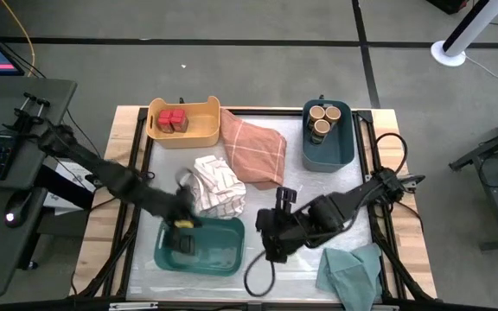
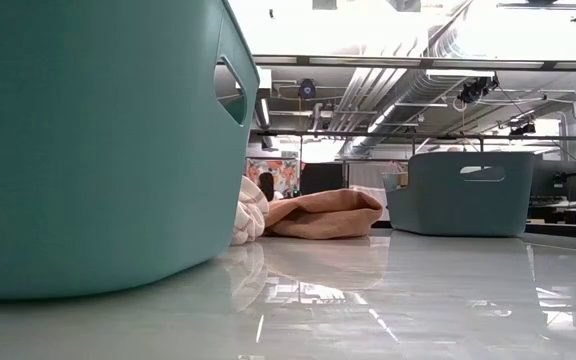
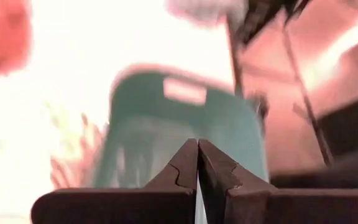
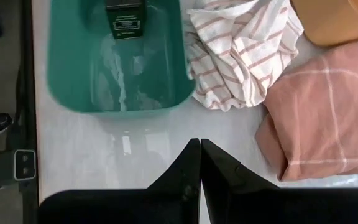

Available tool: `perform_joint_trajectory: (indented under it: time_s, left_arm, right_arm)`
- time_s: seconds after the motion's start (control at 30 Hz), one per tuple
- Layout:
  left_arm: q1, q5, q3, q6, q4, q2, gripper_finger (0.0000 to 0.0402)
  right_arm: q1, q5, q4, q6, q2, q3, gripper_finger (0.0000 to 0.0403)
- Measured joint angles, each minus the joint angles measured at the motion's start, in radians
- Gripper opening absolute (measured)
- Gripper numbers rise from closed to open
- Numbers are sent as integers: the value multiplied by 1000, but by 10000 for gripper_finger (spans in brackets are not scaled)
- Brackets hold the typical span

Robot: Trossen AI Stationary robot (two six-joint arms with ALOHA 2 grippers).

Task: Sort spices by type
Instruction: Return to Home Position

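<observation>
table [image 1: 126, 147], top-down: three bins, three cloths, both arms over the near half.
left arm [image 1: 119, 177] reaches in from its side to the far corner of the green bin [image 1: 204, 269]. right arm [image 1: 361, 194] is held high over mid-table, beside that bin and not touching it.
blue bin [image 1: 328, 157] at the far right, yellow bin [image 1: 199, 135] at the far left.
orange cloth [image 1: 253, 151] between the two far bins; striped cloth [image 1: 217, 186] touches it and lies against the green bin's far rim; green cloth [image 1: 353, 272] at the near right corner.
spices, by type: tan-topped jars [image 1: 323, 118] in the blue bin, red-topped boxes [image 1: 173, 120] in the yellow bin, black block [image 4: 125, 18] in the green bin. count of black ones can't be told. none seen loose on the table, so sorting looks done.
left gripper [image 3: 197, 163]: fingers pressed together, nothing between them.
right gripper [image 4: 199, 155]: same, clenched on nothing.

risks from here, judged:
- left gripper is well above the bin rim and the striped cloth; a low retreat could snag the cloth or shove the bin.
- right arm's cable loop [image 1: 253, 278] lies near the green bin and could drag it.
- the arms are close together; crossing paths means contact.
</observation>
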Motion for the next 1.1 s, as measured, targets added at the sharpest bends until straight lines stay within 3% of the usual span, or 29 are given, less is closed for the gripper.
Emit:
perform_joint_trajectory:
  time_s: [0.2, 0.37, 0.5, 0.63, 0.87, 1.1]
  left_arm:
    - [-12, -220, -38, 259, 153, -307, 0]
    - [-14, -254, -295, 355, 508, -550, 0]
    - [2, -258, -590, 376, 932, -672, 0]
    - [69, -284, -786, 403, 1240, -748, 0]
    - [307, -220, -871, 323, 1220, -806, 0]
    - [489, -168, -873, 218, 1041, -803, 0]
  right_arm:
    - [-76, -75, -118, -7, -4, 0, 0]
    - [-100, -74, -106, 39, -89, -72, 0]
    - [-87, -64, -80, 175, -256, -253, 0]
    - [-90, -33, 116, 257, -490, -545, 0]
    - [-214, -37, 603, 198, -913, -1130, 0]
    - [-428, -275, 1021, 17, -1282, -1594, 0]
